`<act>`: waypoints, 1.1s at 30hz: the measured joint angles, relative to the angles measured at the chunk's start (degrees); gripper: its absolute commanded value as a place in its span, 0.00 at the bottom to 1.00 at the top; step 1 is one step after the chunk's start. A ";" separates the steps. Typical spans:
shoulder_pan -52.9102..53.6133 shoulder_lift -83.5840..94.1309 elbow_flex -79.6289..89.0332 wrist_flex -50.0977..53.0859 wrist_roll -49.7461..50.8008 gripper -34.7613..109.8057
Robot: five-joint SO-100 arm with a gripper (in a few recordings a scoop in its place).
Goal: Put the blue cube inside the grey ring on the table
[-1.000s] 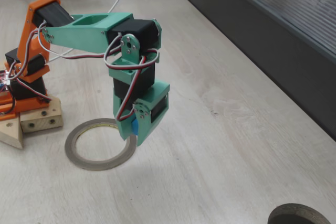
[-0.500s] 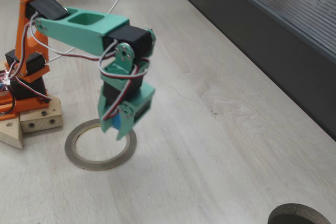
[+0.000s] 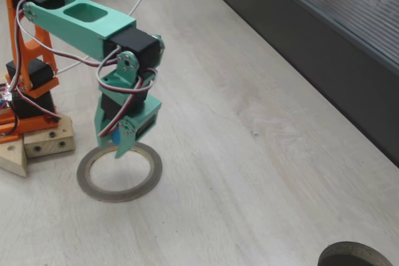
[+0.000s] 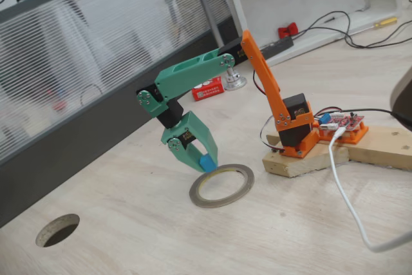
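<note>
Now the small sky-blue cube [image 4: 206,162], pinched in my green two-finger tool [image 3: 116,143], hangs over the thin flat grey ring [image 3: 119,172] on the pale wood-grain tabletop [image 3: 249,172]. I've swung right from the ring's left side, so release is close.

My tool [image 3: 115,143] hangs above the ring, the cube [image 4: 206,162] between its fingers. The ring lies flat on the counter [image 3: 249,154], just beside my base block [image 3: 43,141].
</note>
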 measured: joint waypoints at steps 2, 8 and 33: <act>-0.18 2.02 3.87 -3.16 0.00 0.26; -0.18 7.73 16.79 -8.88 0.00 0.26; 0.00 18.98 36.47 -30.50 -0.09 0.26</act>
